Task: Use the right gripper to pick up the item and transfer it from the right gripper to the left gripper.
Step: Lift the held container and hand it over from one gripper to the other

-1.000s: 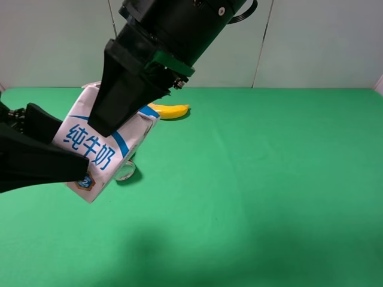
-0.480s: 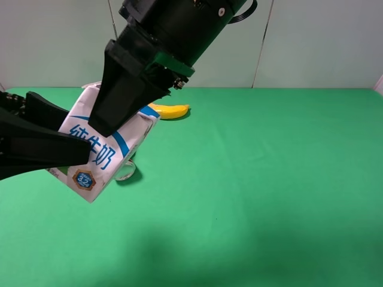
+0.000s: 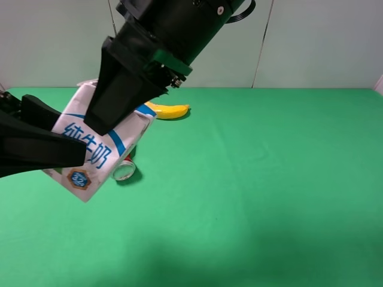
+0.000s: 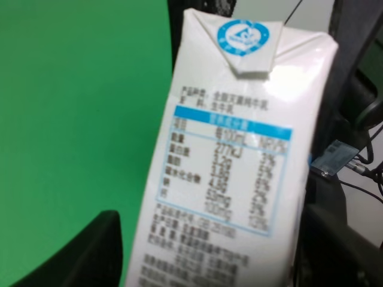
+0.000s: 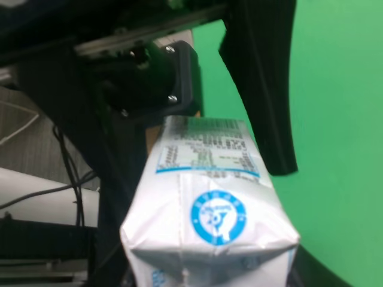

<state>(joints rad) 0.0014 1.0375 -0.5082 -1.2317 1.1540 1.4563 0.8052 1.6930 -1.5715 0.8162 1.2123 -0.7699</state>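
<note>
The item, a white milk carton (image 3: 96, 149) with blue lettering, hangs tilted above the green table. My right gripper (image 3: 114, 116) reaches down from the top and is shut on the carton's upper part. My left gripper (image 3: 69, 140) comes in from the left, its black fingers on either side of the carton's lower part, close to it and open. The left wrist view shows the carton's (image 4: 233, 149) nutrition label filling the space between that gripper's dark fingers (image 4: 90, 251). The right wrist view shows the carton's (image 5: 209, 209) folded end, with the left gripper's finger (image 5: 263, 89) beyond it.
A red soda can (image 3: 124, 170) lies on its side on the green table (image 3: 269, 197) just under the carton. A yellow banana (image 3: 170, 110) lies near the table's back edge. A pale wall stands behind.
My left gripper has risen and its fingers have come further along the carton. The carton and my right gripper have barely moved.
</note>
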